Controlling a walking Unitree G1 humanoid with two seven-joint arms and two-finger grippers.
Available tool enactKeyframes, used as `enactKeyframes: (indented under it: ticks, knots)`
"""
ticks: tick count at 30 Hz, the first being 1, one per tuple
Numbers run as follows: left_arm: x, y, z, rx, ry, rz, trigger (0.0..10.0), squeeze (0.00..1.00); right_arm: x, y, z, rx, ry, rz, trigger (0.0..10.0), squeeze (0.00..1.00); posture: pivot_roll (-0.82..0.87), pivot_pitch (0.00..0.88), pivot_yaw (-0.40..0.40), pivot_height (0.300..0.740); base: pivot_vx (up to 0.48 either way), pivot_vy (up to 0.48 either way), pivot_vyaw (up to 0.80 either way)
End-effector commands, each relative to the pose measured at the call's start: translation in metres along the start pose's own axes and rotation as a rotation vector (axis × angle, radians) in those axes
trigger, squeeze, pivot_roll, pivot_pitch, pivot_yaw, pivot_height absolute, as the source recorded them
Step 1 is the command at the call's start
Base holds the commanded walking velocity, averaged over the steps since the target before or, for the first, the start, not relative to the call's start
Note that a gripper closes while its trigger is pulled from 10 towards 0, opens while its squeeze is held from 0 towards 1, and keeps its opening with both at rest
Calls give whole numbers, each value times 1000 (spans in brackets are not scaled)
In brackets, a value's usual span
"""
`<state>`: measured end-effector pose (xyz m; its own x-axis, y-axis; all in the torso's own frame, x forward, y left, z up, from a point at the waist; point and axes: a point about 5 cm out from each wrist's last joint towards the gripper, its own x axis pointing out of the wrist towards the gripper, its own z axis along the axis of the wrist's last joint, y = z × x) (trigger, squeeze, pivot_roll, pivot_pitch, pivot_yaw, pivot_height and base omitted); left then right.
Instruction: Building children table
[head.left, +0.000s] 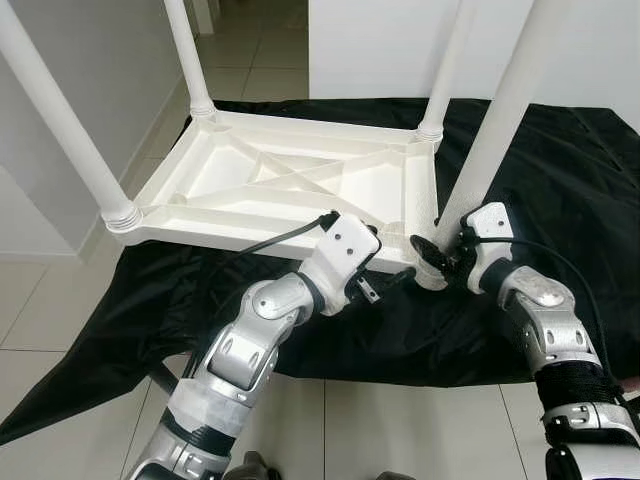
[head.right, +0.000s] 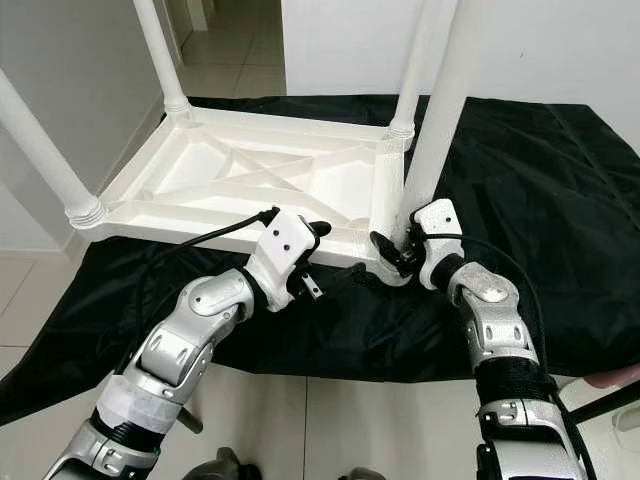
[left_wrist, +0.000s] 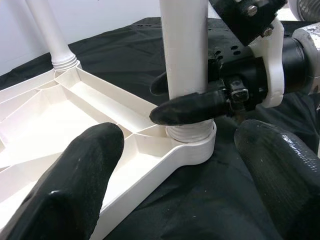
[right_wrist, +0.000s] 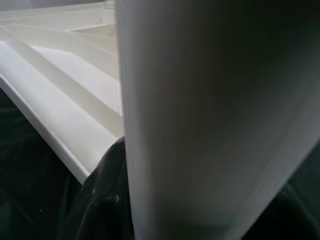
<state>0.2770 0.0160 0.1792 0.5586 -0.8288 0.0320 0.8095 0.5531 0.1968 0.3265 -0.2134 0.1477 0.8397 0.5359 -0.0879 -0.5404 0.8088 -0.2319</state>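
Tabletop (head.left: 300, 190) and legs (head.left: 495, 130) look like smooth white plastic, slightly glossy. Black cloth (head.left: 560, 180) underneath is thin, wrinkly and a bit shiny. Floor tiles (head.left: 60, 300) are glossy; robot arms (head.left: 250, 335) brushed silver metal.

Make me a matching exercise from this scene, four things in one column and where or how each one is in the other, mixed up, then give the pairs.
1. right gripper
2. left gripper
3. black cloth
4. tabletop

A. lies upside down
B. closed around the base of the near table leg
C. spread on a raised surface under the table
D. open, near the tabletop's front edge

Pairs: 1-B, 2-D, 3-C, 4-A
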Motion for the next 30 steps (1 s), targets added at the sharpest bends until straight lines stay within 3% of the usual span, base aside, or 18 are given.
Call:
enactKeyframes:
  ticks: [1, 5, 6, 7, 8, 17, 22, 30]
  knots:
    - [0, 3, 0, 8, 6, 22, 10000, 0, -1, 5, -9, 5, 30, 54, 0, 0, -35, 0, 51, 740, 0, 0, 0]
    - [1, 3, 1, 7, 6, 18, 10000, 0, -3, 5, -11, 13, 26, 55, 0, 0, -38, 0, 52, 740, 0, 0, 0]
    - [1, 3, 1, 8, 5, 16, 10000, 0, -3, 4, -10, 22, 17, 29, 6353, 0, -40, 0, 53, 740, 0, 0, 0]
    - [1, 3, 1, 8, 5, 16, 10000, 0, -3, 4, -10, 22, 17, 29, 6353, 0, -40, 0, 53, 740, 0, 0, 0]
    - [1, 3, 1, 7, 5, 14, 10000, 0, -2, 4, -8, 32, 6, 1, 10000, 0, -44, 0, 53, 740, 0, 0, 0]
    - [2, 2, 2, 10, -2, 10, 10000, 0, 3, 11, 6, 84, -65, -184, 10000, 0, -47, 0, 49, 740, 0, 0, 0]
    - [2, 1, 2, 11, 1, 9, 10000, 0, 9, 28, 11, 143, -89, -269, 10000, 0, -49, 0, 48, 740, 0, 0, 0]
    - [2, 1, 1, 18, 5, 8, 10000, 0, 12, 35, 12, 236, -72, -547, 10000, 0, -37, 0, 39, 740, 0, 0, 0]
